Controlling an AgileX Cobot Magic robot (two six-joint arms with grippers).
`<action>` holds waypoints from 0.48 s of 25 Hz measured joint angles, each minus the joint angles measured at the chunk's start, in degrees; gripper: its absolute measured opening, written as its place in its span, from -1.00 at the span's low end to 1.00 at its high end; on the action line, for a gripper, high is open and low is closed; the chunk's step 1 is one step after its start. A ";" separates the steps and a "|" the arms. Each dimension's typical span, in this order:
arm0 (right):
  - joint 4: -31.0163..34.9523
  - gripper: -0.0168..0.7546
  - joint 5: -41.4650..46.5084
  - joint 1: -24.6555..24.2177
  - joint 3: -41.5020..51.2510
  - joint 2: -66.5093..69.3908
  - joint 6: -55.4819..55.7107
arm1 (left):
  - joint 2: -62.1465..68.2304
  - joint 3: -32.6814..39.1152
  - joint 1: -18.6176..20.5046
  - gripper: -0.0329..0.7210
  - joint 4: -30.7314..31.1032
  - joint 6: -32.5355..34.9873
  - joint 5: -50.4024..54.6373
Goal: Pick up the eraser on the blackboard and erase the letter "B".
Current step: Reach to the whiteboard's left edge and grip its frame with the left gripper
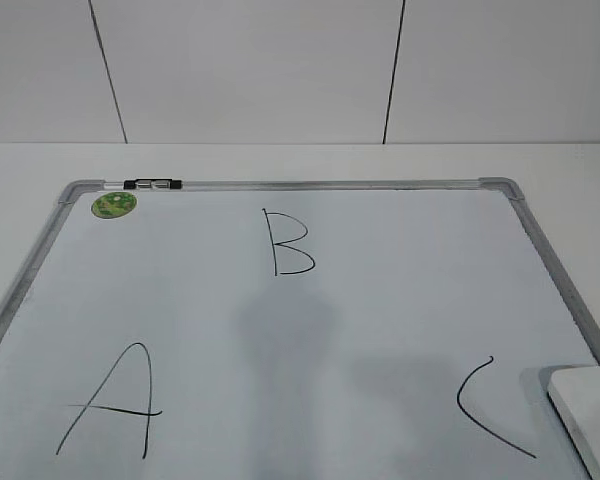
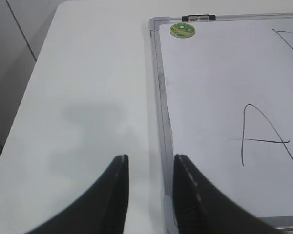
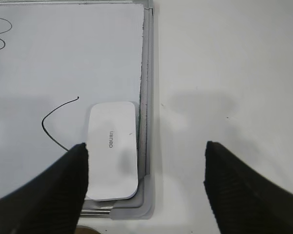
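Observation:
The blackboard (image 1: pixel 400 300) is a white board with a silver frame, lying flat on the table. The black letter "B" (image 1: pixel 288 242) is drawn near its far middle, with "A" (image 1: pixel 110 402) at near left and "C" (image 1: pixel 485 405) at near right. The white eraser (image 1: pixel 590 410) lies in the board's near right corner; it also shows in the right wrist view (image 3: pixel 112 148). My right gripper (image 3: pixel 145 156) is open above that corner, with the eraser beside its left finger. My left gripper (image 2: pixel 150 165) is open and empty above the board's left frame (image 2: pixel 161 112). Neither gripper shows in the exterior view.
A small black-and-silver clip (image 1: pixel 152 184) rests on the far frame next to a round green sticker (image 1: pixel 113 205). White table (image 3: pixel 224 73) surrounds the board, and a white panelled wall (image 1: pixel 280 70) stands behind.

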 joint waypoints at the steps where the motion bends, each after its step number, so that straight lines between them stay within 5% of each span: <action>1: 0.00 0.53 0.00 0.00 0.00 0.00 0.00 | 0.00 0.00 0.00 -0.29 0.00 0.00 0.00; 12: 0.00 0.53 0.11 0.00 -0.22 0.00 0.00 | 0.00 0.00 0.00 -0.29 -0.12 0.00 -0.09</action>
